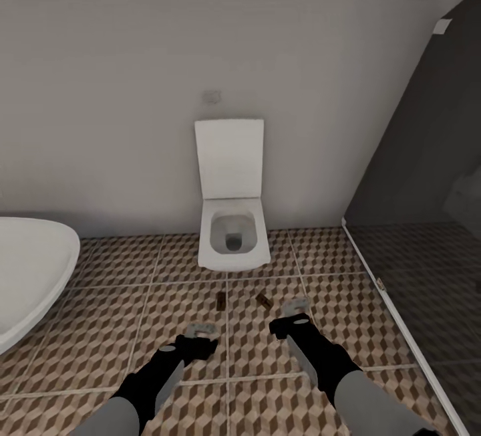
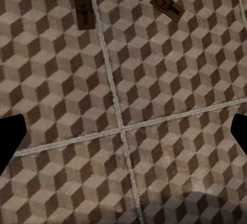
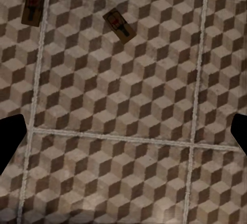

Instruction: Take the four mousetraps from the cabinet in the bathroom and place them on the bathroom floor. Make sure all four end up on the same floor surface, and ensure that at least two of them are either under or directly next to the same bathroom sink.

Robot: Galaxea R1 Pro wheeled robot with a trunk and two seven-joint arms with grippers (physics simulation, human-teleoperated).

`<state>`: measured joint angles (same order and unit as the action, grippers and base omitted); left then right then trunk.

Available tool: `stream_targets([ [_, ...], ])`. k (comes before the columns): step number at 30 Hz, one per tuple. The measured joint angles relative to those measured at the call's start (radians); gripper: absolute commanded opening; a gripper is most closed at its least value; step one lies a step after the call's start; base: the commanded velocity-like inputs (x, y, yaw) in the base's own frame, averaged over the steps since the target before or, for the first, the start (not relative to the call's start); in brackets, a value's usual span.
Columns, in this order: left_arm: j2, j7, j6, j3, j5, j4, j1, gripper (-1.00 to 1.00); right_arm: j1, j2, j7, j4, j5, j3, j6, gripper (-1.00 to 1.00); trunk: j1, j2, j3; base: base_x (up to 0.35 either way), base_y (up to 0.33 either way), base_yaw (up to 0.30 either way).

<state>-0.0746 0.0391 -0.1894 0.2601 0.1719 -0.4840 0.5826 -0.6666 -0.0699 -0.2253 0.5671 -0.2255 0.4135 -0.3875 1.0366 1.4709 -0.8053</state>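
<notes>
The left tool [image 1: 200,337] and the right tool [image 1: 292,312] both hang low over the floor [image 1: 133,302], in front of the toilet [image 1: 233,232]. In each wrist view the two dark fingers sit far apart at the edges with nothing between them, so both tools are spread wide and hold nothing.

Two traps lie flat on the tiles, between the tools and the toilet. One trap [image 1: 220,299] lies close to a grout line [image 2: 110,87] and lines up with it. The other trap [image 1: 263,301] lies near it, turned at a slant. They do not touch.

I think these two have been put down, and the other two must be fetched from the cabinet. The sink is in sight, but I cannot tell if these traps are near enough to it. To do it well, the robot should check that, then lift its arms straight up and not bump the traps as it turns.

The floor has a brown and beige cube pattern. A white sink [image 1: 30,275] sits to the toilet's left, and a dark glass wall [image 1: 427,175] stands to its right.
</notes>
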Motion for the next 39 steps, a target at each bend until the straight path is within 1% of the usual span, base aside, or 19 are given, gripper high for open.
stream_targets([
  [1,0.001,0.000,0.000,0.000,0.000,0.001,0.000,1.00,0.000,0.002,0.000,-0.001,0.000,0.000,0.006,1.00,-0.004,-0.007,0.005,0.000,0.000,0.000],
  [3,0.017,0.000,0.000,0.000,-0.001,0.007,0.000,1.00,0.000,0.017,0.000,-0.010,0.002,0.000,0.043,1.00,-0.011,-0.021,0.014,0.000,0.000,0.000],
  [4,0.020,0.000,0.000,0.000,-0.001,0.008,0.000,1.00,0.000,0.021,0.000,-0.012,0.002,0.000,0.048,1.00,-0.015,-0.028,0.019,0.000,0.000,0.000],
  [6,0.029,0.000,0.000,0.000,-0.001,0.009,0.000,1.00,0.000,0.037,0.000,-0.016,0.001,-0.001,0.061,1.00,-0.023,-0.042,0.028,0.000,0.000,0.000],
  [8,0.043,0.000,0.000,0.000,-0.001,0.009,0.000,1.00,0.001,0.060,0.000,-0.028,0.001,0.000,0.077,1.00,-0.031,-0.056,0.038,0.000,0.000,0.000],
  [9,0.064,0.001,0.001,-0.001,-0.002,0.012,0.000,1.00,0.001,0.080,0.009,-0.058,-0.001,-0.001,0.103,1.00,-0.034,-0.063,0.043,0.000,0.000,0.000],
  [11,0.086,0.001,0.003,-0.003,-0.001,0.018,0.000,1.00,0.001,0.096,0.035,-0.108,-0.002,-0.002,0.143,1.00,-0.042,-0.077,0.052,0.000,0.000,0.000],
  [12,0.102,0.001,0.004,-0.003,-0.001,0.019,0.000,1.00,0.001,0.105,0.060,-0.148,-0.001,-0.002,0.173,1.00,-0.046,-0.084,0.057,0.000,0.000,0.000],
  [14,0.119,0.002,0.006,-0.003,0.000,0.020,0.000,1.00,0.001,0.112,0.078,-0.184,0.000,-0.002,0.201,1.00,-0.054,-0.098,0.066,0.000,0.000,0.000],
  [18,0.152,0.004,0.011,-0.004,0.001,0.032,-0.001,1.00,0.001,0.128,0.092,-0.248,0.000,-0.002,0.250,1.00,-0.069,-0.126,0.085,0.000,0.000,0.000],
  [22,0.169,0.008,0.015,-0.003,0.003,0.068,-0.001,1.00,0.001,0.141,0.097,-0.309,-0.002,-0.002,0.301,1.00,-0.084,-0.154,0.104,0.000,0.000,0.000],
  [23,0.173,0.009,0.021,-0.003,0.003,0.086,-0.001,1.00,0.001,0.145,0.101,-0.332,-0.002,-0.002,0.324,1.00,-0.088,-0.161,0.109,0.000,0.000,0.000],
  [25,0.179,0.010,0.034,-0.003,0.003,0.107,-0.001,1.00,0.001,0.148,0.106,-0.356,-0.002,-0.002,0.346,1.00,-0.096,-0.175,0.118,0.000,0.000,0.000],
  [28,0.189,0.010,0.085,-0.003,0.003,0.151,-0.001,1.00,0.001,0.151,0.122,-0.407,-0.001,-0.002,0.387,1.00,-0.107,-0.196,0.132,0.000,0.000,0.000],
  [31,0.195,0.009,0.170,-0.004,0.003,0.227,-0.002,1.00,0.001,0.154,0.145,-0.463,-0.001,-0.002,0.434,1.00,-0.119,-0.217,0.146,0.000,0.000,0.000],
  [33,0.196,0.009,0.203,-0.005,0.003,0.259,-0.002,1.00,0.001,0.156,0.153,-0.481,-0.001,-0.002,0.452,1.00,-0.127,-0.231,0.155,0.000,0.000,0.000],
  [34,0.197,0.008,0.233,-0.006,0.003,0.288,-0.002,1.00,0.002,0.158,0.159,-0.496,-0.001,-0.002,0.468,1.00,-0.130,-0.238,0.160,0.000,0.000,0.000],
  [38,0.198,0.008,0.283,-0.006,0.003,0.342,-0.002,1.00,0.004,0.160,0.166,-0.514,-0.001,-0.002,0.492,1.00,-0.146,-0.266,0.179,0.000,0.000,0.000],
  [39,0.197,0.008,0.301,-0.005,0.003,0.369,-0.002,1.00,0.005,0.161,0.168,-0.519,-0.001,-0.002,0.499,1.00,-0.150,-0.273,0.184,0.000,0.000,0.000],
])
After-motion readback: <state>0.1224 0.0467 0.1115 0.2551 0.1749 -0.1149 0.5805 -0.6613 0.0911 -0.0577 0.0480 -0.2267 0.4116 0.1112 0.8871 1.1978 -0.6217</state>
